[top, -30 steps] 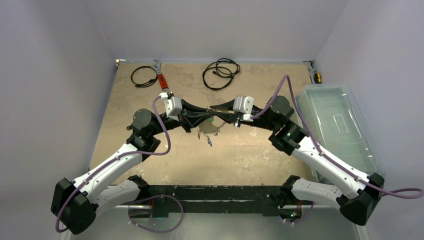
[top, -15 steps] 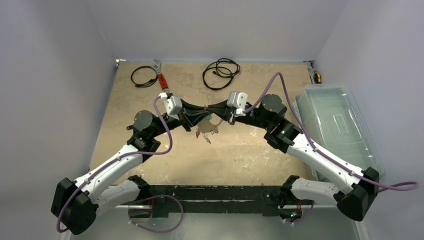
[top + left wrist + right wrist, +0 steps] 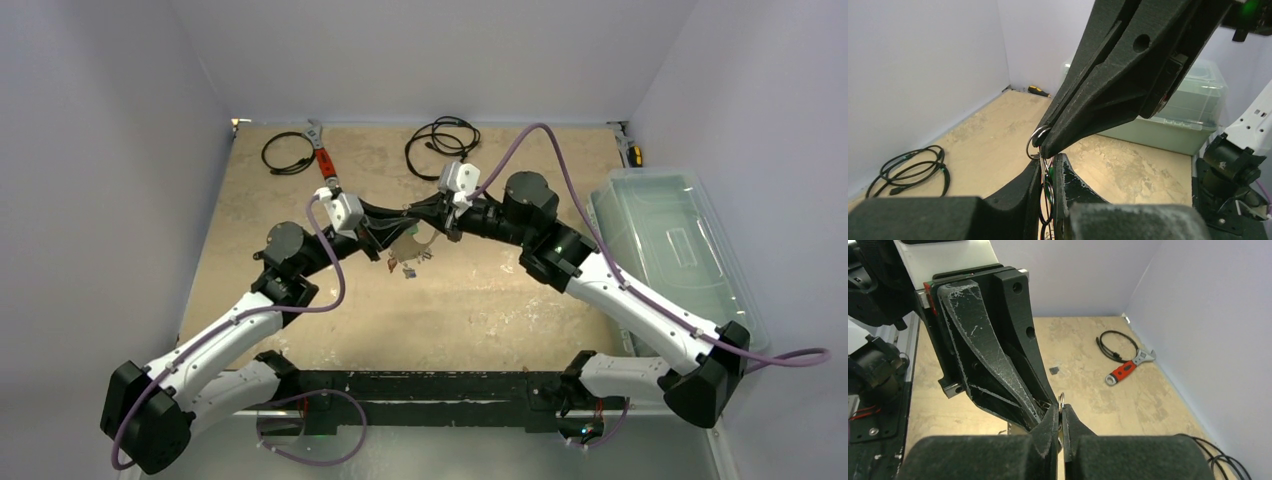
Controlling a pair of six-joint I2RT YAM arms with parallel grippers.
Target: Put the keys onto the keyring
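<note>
Since a second ago the right arm has swung left and away from me, carrying the hanging bundle a little leftward with it. Both tools meet tip to tip above the table (image 3: 300,200). The left gripper (image 3: 1048,167) is clenched on the keyring (image 3: 408,243), I judge to hold it steady in the air. The right gripper (image 3: 1060,412) is pinched shut on a thin wire loop (image 3: 1034,143) just above the left fingertips. Whether that loop belongs to a key or to the ring itself I cannot tell. The keys (image 3: 405,265) dangle below the meeting point, coloured tags showing, clear of the surface — gripping high leaves them free to slide. A red-handled wrench (image 3: 1123,371), black cables (image 3: 440,145) and a lidded clear bin (image 3: 680,250) sit well apart from the work. I can read no brand, label or lettering anywhere.
</note>
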